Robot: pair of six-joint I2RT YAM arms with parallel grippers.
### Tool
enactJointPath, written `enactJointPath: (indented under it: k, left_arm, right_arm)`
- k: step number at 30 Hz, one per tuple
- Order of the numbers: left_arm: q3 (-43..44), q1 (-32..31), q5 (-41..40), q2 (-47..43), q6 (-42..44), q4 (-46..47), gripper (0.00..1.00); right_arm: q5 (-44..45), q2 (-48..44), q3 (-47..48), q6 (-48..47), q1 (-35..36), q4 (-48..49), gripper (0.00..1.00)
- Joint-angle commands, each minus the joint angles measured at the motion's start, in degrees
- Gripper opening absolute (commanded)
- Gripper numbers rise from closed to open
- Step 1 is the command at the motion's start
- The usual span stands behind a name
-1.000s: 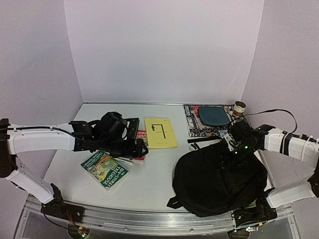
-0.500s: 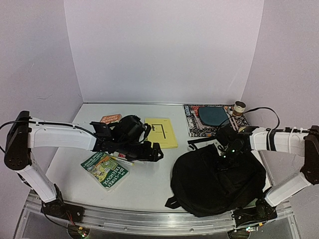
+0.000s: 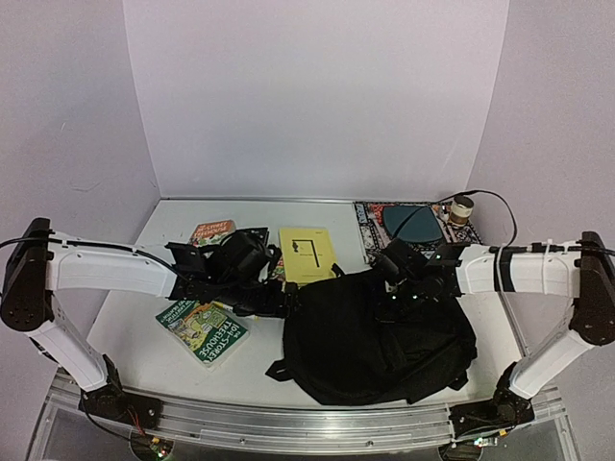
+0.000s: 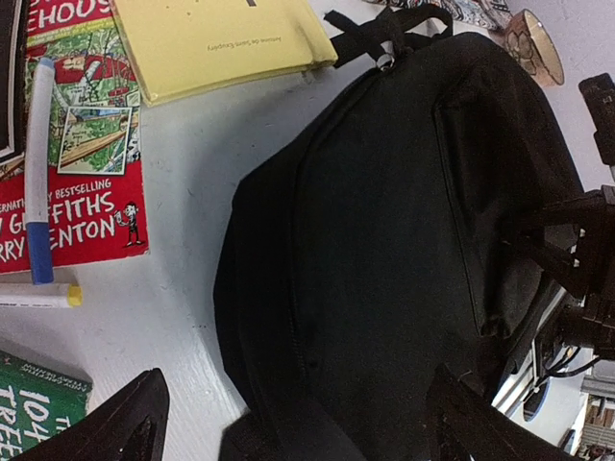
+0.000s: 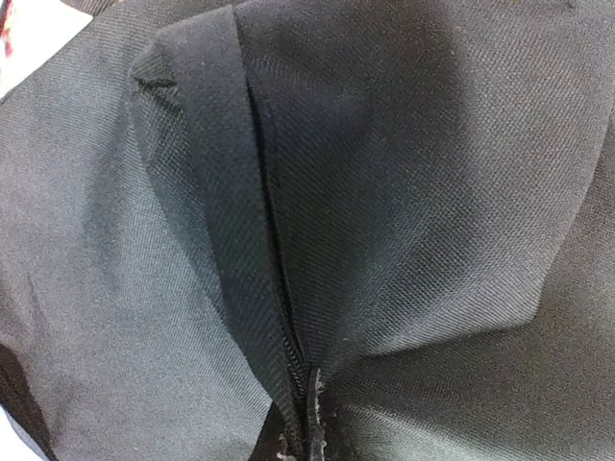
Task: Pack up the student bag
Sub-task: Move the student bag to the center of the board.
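**Hold the seam taut, find the pull**

Taking 12 o'clock as the far wall in the overhead view: nearest the arm bases, the bag (image 3: 384,341) lies flat on the surface (image 3: 259,336) toward 5 o'clock, with a green book (image 3: 202,331) at 8; the right pincer (image 3: 394,286) is closed tight on the bag's upper panel, seemingly on a fold of cloth beside the zip (image 5: 288,317); the left pincer (image 3: 281,300) is spread wide and holds nothing, just beside the bag's 9 o'clock edge; a yellow book (image 3: 309,254) lies beyond at 12.

The step looks like opening the bag. To do it well, the right arm should lift the pinched fold only enough to tauten the seam; the left should go for the zip pull, not loose cloth; soft fabric slips, so pull gently.

Only the right wrist view shows the zip line close up. Only the left wrist view shows a marker (image 4: 38,173) on a red book (image 4: 86,202), and a small metal ring (image 4: 384,63) under the top loop (image 4: 384,24), possibly the pull.
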Motion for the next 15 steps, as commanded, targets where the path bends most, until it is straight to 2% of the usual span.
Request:
enactJointPath:
  k: [1,5,9,13,15]
  left_arm:
    - [-1.2,-0.5,-1.4,-1.6,-1.4,1.0,0.94]
    - [-2.1,-0.9,-2.5,-0.6,-1.6,0.9,0.92]
    - [-3.1,-1.0,-2.7,0.7,-1.9,0.9,0.8]
    - [-2.4,-1.2,-2.5,2.9,-1.9,0.9,0.65]
    - [-2.0,-1.2,-2.7,3.7,-1.7,0.9,0.53]
  right_arm:
    - [5.8,2.6,3.5,9.7,3.0,5.8,0.0]
    - [6.7,5.3,5.9,9.3,4.1,7.3,0.0]
    - [5.7,6.3,6.9,6.3,4.1,7.4,0.01]
    - [4.7,5.7,6.4,3.0,4.0,7.4,0.16]
    - [4.4,4.2,5.6,0.3,4.1,7.3,0.26]
